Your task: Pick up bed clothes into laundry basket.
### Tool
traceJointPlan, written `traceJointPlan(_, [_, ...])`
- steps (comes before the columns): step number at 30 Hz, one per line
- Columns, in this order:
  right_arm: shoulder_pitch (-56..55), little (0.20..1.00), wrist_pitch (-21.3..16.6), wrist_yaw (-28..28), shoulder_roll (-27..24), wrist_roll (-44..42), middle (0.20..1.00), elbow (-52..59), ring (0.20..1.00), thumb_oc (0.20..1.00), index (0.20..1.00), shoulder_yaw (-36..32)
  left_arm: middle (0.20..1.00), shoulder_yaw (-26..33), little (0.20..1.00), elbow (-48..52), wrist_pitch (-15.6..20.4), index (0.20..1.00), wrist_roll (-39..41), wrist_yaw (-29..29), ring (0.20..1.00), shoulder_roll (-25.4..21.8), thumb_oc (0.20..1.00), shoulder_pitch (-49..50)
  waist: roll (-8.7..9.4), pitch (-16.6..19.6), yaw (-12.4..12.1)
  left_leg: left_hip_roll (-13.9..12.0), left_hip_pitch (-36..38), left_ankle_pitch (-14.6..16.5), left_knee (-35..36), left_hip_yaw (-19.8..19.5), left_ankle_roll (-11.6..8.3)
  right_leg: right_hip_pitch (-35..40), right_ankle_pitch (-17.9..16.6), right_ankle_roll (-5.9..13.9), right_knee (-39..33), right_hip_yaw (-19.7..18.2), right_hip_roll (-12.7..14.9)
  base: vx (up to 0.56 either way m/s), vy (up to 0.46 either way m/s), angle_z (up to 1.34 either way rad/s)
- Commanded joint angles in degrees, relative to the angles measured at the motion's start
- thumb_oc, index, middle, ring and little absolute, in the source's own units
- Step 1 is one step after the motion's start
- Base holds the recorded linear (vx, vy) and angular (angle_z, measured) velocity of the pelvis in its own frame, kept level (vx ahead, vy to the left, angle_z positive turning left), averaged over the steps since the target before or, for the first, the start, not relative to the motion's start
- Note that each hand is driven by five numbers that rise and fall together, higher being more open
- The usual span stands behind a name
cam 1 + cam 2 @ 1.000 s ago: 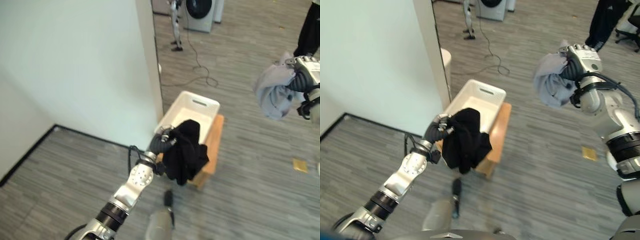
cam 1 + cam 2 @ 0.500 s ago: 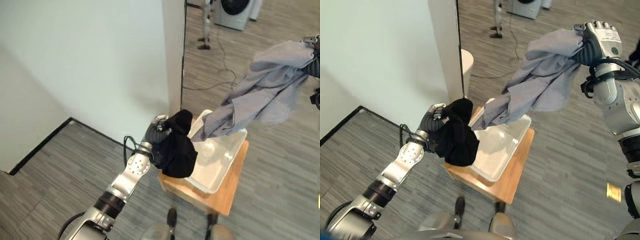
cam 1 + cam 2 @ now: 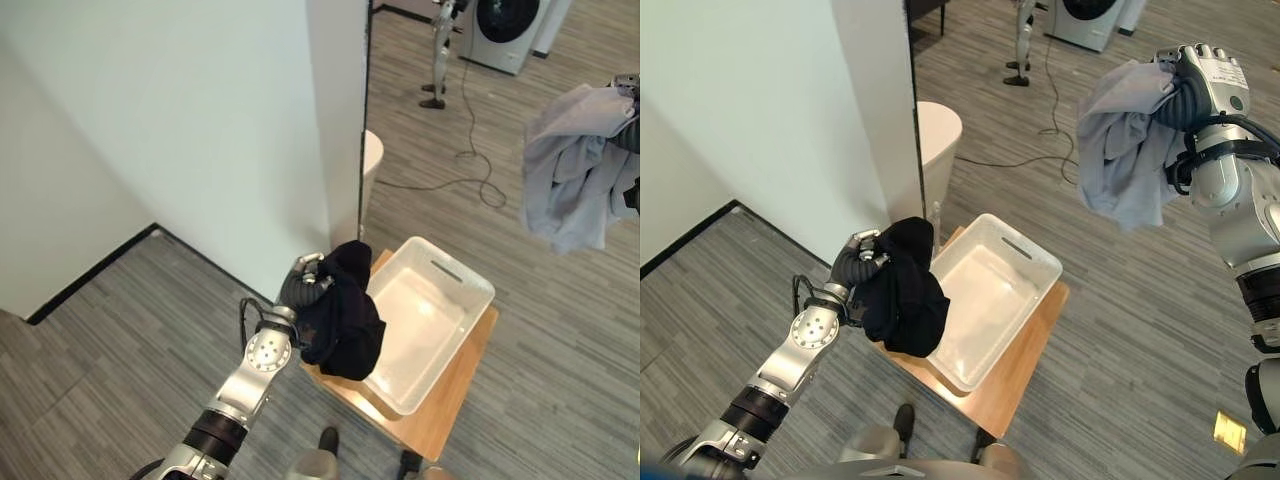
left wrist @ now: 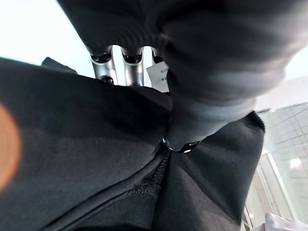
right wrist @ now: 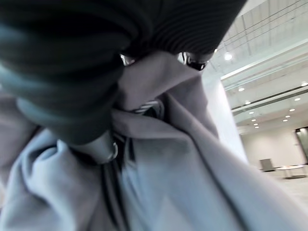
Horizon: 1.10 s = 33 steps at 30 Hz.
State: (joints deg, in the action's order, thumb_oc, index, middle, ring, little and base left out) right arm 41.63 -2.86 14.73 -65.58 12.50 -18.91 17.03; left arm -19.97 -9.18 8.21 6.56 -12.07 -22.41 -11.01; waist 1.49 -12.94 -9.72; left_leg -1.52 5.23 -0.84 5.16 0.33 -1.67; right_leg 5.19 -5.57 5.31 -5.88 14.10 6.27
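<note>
My left hand (image 3: 855, 262) clutches a black crumpled garment (image 3: 902, 290) at 9 o'clock of the white rectangular plastic basket (image 3: 987, 298). My right hand (image 3: 1200, 88), raised at 2 o'clock, grips a grey bunched cloth (image 3: 1125, 140).

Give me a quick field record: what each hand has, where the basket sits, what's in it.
left hand: shut on black garment, held at the basket's near-left edge
right hand: shut on grey cloth, raised high, off to the basket's right
laundry basket: white, on a wooden stand beside the white wall
basket contents: none visible
</note>
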Motion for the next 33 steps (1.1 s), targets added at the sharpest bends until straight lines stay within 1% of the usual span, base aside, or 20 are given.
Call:
traceJointPlan(1, [4.55, 0.200, -0.58, 1.46, -2.52, 0.17, 0.200, 0.13, 0.200, 0.200, 0.200, 2.10, 0.200, -2.50, 0.200, 2.47, 3.71, 0.200, 2.32, 0.03, 0.200, 0.34, 0.200, -2.59, 0.80, 4.83, -2.20, -5.82, -3.30, -3.46, -0.16, 2.14, -5.64, 5.09, 5.60, 4.13, 0.88, 2.73, 0.40, -0.03, -0.019, 0.20])
traceJointPlan(2, [4.98, 0.200, -0.33, 1.00, -1.84, 0.44, 0.200, 2.84, 0.200, 0.200, 0.200, 2.09, 0.200, -2.19, 0.200, 2.77, 3.69, 0.200, 2.59, 0.14, 0.200, 0.33, 0.200, -2.47, 0.71, 4.65, -2.38, -5.95, -3.66, -3.57, -0.16, 1.87, -5.77, 5.03, 5.70, 4.16, 0.88, 3.03, 0.37, -0.02, -0.016, 0.24])
traceJointPlan(3, [1.86, 0.200, -0.45, 0.42, -0.97, 2.43, 0.200, 5.19, 0.200, 0.200, 0.200, 1.07, 0.200, -1.80, 0.200, 2.78, 3.62, 0.200, 2.27, 0.19, 0.200, 0.75, 0.200, -2.74, 0.49, 4.55, -2.39, -6.11, -3.90, -3.67, -0.16, 1.51, -5.93, 5.06, 5.82, 4.08, 0.88, 3.45, 0.34, -0.02, -0.016, 0.13])
traceJointPlan(10, [-6.00, 0.200, 0.05, -1.12, 1.10, 6.55, 0.200, 6.68, 0.200, 0.200, 0.200, -2.22, 0.200, -1.79, 0.200, 3.61, 3.48, 0.200, 1.34, 0.30, 0.200, 1.21, 0.200, -3.34, 0.41, 4.10, -3.12, -6.18, -4.52, -3.91, -0.16, 0.35, -6.22, 5.43, 6.08, 4.01, 0.88, 4.80, 0.28, -0.01, -0.009, 0.08])
traceJointPlan(13, [-6.63, 0.200, 0.14, -1.51, 1.86, 6.58, 0.200, 6.10, 0.200, 0.200, 0.200, -2.12, 0.200, -1.93, 0.200, 3.48, 3.35, 0.200, 1.10, 0.38, 0.200, 1.26, 0.200, -3.70, 0.28, 3.81, -3.38, -6.14, -4.63, -3.99, -0.16, 0.02, -6.21, 5.43, 6.12, 3.98, 0.88, 5.12, 0.32, -0.01, -0.001, 0.15])
traceJointPlan(18, [-7.11, 0.200, 0.78, -2.31, 6.67, 6.79, 0.200, 5.37, 0.200, 0.200, 0.200, -0.61, 0.200, -2.38, 0.200, 2.93, 2.95, 0.200, 1.16, 0.28, 0.200, 1.83, 0.200, -4.52, 0.10, 3.15, -4.18, -5.98, -5.23, -4.08, -0.16, -0.65, -6.22, 5.32, 6.18, 3.89, 0.88, 5.91, 0.48, 0.00, 0.000, 0.02])
traceJointPlan(20, [-7.68, 0.200, 1.23, -2.00, 9.28, 8.35, 0.200, 2.07, 0.200, 0.200, 0.200, 1.36, 0.200, -2.87, 0.200, 2.53, 2.91, 0.200, 1.21, 0.03, 0.200, 2.17, 0.200, -4.72, 0.02, 2.89, -4.66, -5.83, -5.58, -4.18, -0.16, -1.13, -6.15, 5.32, 6.22, 3.84, 0.88, 6.32, 0.53, 0.00, 0.000, 0.00])
traceJointPlan(23, [-5.18, 0.200, 2.56, -2.48, 11.91, 10.26, 0.200, -4.33, 0.200, 0.200, 0.200, 5.70, 0.200, -3.95, 0.200, 2.17, 2.81, 0.200, 1.89, 0.18, 0.200, 2.40, 0.200, -5.22, -0.05, 2.35, -5.75, -5.63, -6.17, -4.53, -0.16, -1.82, -6.20, 5.17, 6.15, 3.79, 0.88, 7.08, 0.52, -0.02, -0.003, 0.14])
traceJointPlan(24, [-4.47, 0.200, 2.82, -2.47, 13.51, 10.51, 0.200, -7.67, 0.200, 0.200, 0.200, 7.43, 0.200, -4.41, 0.200, 2.09, 2.81, 0.200, 2.13, 0.26, 0.200, 2.53, 0.200, -5.62, -0.09, 2.07, -6.35, -5.60, -6.56, -4.74, -0.16, -2.03, -6.23, 5.07, 6.13, 3.80, 0.88, 7.39, 0.56, -0.04, 0.007, 0.22])
traceJointPlan(25, [-2.31, 0.200, 3.19, -2.02, 16.01, 10.25, 0.200, -13.71, 0.200, 0.200, 0.200, 9.85, 0.200, -5.24, 0.200, 1.77, 2.99, 0.200, 2.73, 0.17, 0.200, 2.84, 0.200, -6.20, -0.11, 1.69, -7.07, -5.45, -7.17, -5.02, -0.16, -2.69, -6.33, 4.88, 6.10, 3.81, 0.88, 8.03, 0.63, -0.03, -0.001, 0.17])
traceJointPlan(26, [-1.81, 0.200, 3.02, -1.85, 16.20, 10.18, 0.200, -14.22, 0.200, 0.200, 0.200, 10.24, 0.200, -5.13, 0.200, 1.73, 3.01, 0.200, 2.76, 0.15, 0.200, 2.82, 0.200, -6.24, -0.09, 1.68, -6.89, -5.44, -7.25, -5.05, -0.16, -2.75, -6.34, 4.84, 6.11, 3.80, 0.88, 8.09, 0.63, -0.02, 0.001, 0.11])
traceJointPlan(28, [-1.19, 0.200, 3.08, -1.85, 19.42, 9.88, 0.200, -18.59, 0.200, 0.200, 0.200, 12.37, 0.200, -5.61, 0.200, 1.72, 3.05, 0.200, 3.34, 0.27, 0.200, 3.03, 0.200, -6.51, -0.06, 1.39, -7.41, -5.28, -7.96, -5.32, -0.16, -3.28, -6.43, 4.57, 6.12, 3.74, 0.88, 8.73, 0.61, -0.01, 0.002, 0.27])
traceJointPlan(31, [-0.48, 0.200, 3.47, -2.08, 22.04, 9.70, 0.200, -23.15, 0.200, 0.200, 0.200, 14.19, 0.200, -6.45, 0.200, 1.52, 2.94, 0.200, 3.95, 0.51, 0.200, 3.25, 0.200, -7.10, -0.10, 0.94, -8.42, -5.11, -8.88, -5.69, -0.16, -4.17, -6.68, 4.26, 6.09, 3.69, 0.88, 9.74, 0.66, -0.02, -0.011, 0.18])
traceJointPlan(33, [-0.86, 0.200, 3.52, -2.48, 25.43, 10.12, 0.200, -27.84, 0.200, 0.200, 0.200, 16.18, 0.200, -7.30, 0.200, 1.37, 3.08, 0.200, 4.28, 0.94, 0.200, 3.78, 0.200, -7.64, -0.30, 0.51, -9.15, -4.84, -9.57, -5.97, -0.16, -5.05, -6.86, 4.25, 6.25, 3.70, 0.88, 10.73, 0.70, -0.03, -0.009, 0.18])
